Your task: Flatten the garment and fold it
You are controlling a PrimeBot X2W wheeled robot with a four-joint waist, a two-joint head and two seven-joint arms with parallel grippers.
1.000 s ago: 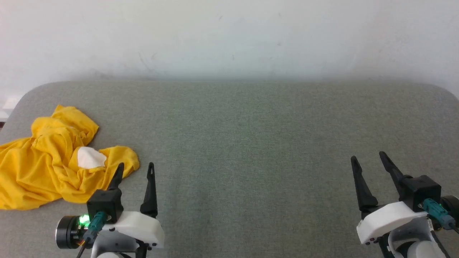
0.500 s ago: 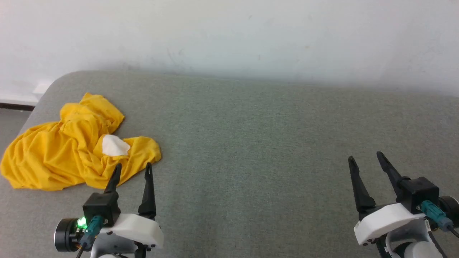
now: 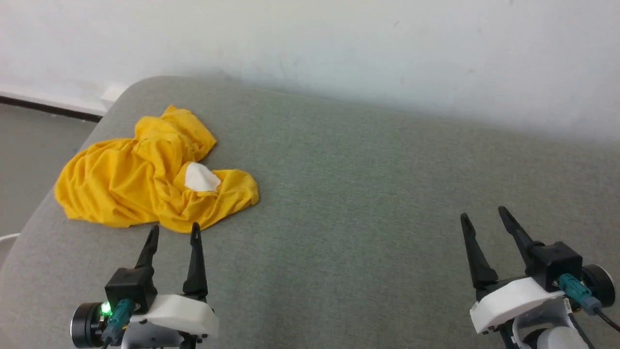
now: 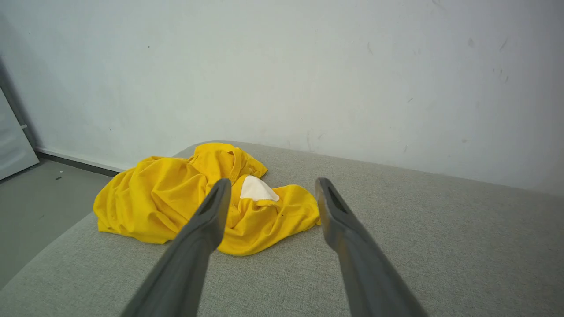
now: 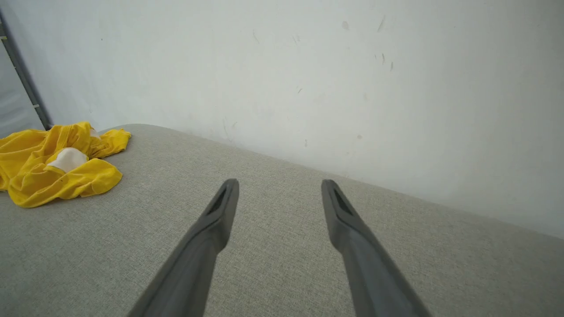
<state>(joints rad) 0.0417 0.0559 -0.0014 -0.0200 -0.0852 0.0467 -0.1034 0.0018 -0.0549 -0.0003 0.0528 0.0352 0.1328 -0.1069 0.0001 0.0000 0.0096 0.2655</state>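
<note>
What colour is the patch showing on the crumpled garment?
White, on the bright yellow garment; the patch shows best in the left wrist view.

A grey fabric-covered surface (image 3: 368, 194) stands against a scuffed white wall (image 3: 310, 43).

Reads as a plain indoor room set up for robot trials, a lab or test space more than a lived-in home; cannot be pinned down further. Bounded at the back by a white painted wall (image 3: 310, 43), scuffed and flecked with thin dark scratches. Laid with a smooth grey floor (image 3: 34, 160), with a dark skirting strip (image 3: 43, 107) along the foot of the wall. Furnished with one broad surface (image 3: 368, 203) covered in grey-green woven fabric, round-cornered, set close against that wall. Edged at the far left, in the left wrist view, by a pale panel (image 4: 13, 141), perhaps a door. Dressed with a single crumpled yellow garment (image 3: 135, 179) near the surface's left corner.
</note>
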